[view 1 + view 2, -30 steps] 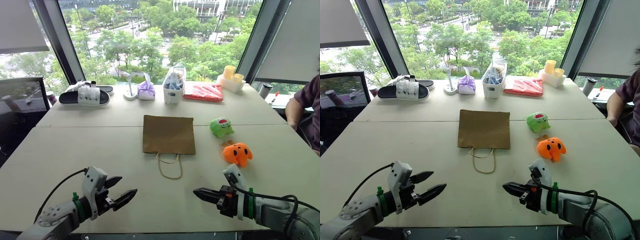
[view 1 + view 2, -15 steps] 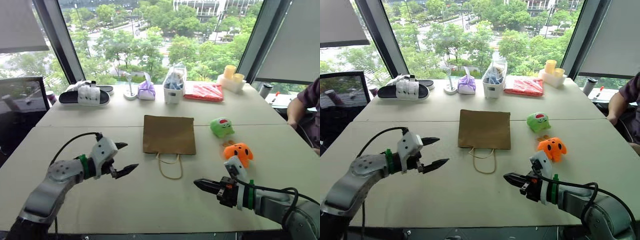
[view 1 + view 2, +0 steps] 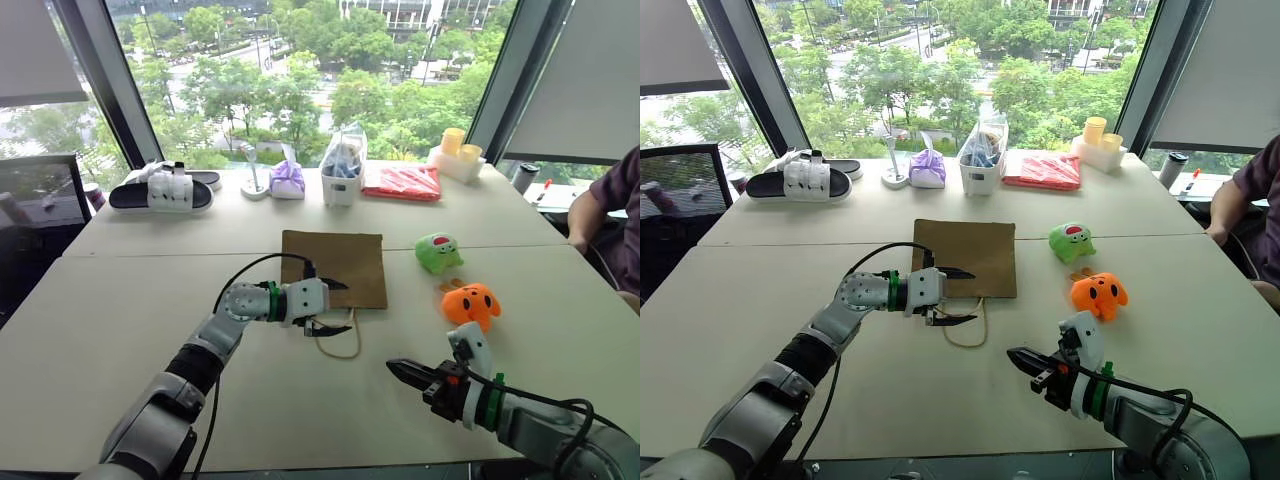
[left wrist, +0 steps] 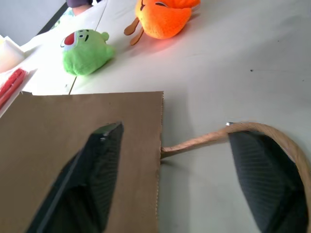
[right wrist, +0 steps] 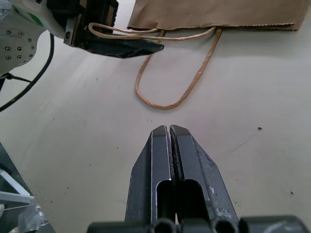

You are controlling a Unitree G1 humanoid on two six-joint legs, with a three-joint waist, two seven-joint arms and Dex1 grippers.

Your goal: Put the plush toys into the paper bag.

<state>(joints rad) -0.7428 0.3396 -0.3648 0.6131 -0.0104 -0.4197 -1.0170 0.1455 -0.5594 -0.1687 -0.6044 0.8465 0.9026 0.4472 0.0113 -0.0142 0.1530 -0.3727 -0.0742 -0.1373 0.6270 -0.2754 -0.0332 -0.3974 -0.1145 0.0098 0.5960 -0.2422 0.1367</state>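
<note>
Head views: brown paper bag [image 3: 334, 268] flat on the table [image 3: 120, 320], mouth edge toward the robot, tan loop handles [image 3: 338, 340] spread out on the tabletop. Left gripper [image 3: 334, 305] right at that mouth edge — one black finger over the paper, the other over the handles, fingers apart, holding nothing. Green plush toy [image 3: 439, 253] just to the right of the bag, orange plush toy [image 3: 471, 304] nearer the robot, both apart from the bag. Right gripper [image 3: 397, 371] low over bare table, well short of the orange toy, fingers pressed together, empty. Only a little bare table between the two grippers. Slipper [image 3: 160, 190], purple cloth bundle [image 3: 288, 180], clear bag of blue items [image 3: 342, 165] and red packet [image 3: 402, 183] lined up along the far edge, a person's arm [image 3: 603, 205] at the right side.

Left wrist view: bag's zigzag edge between the two fingers [image 4: 80, 179], one handle strand poking out from it, both toys beyond the bag's corner.

Right wrist view: closed fingers [image 5: 172, 167] pointing at the handle loop — bare table in between.
</note>
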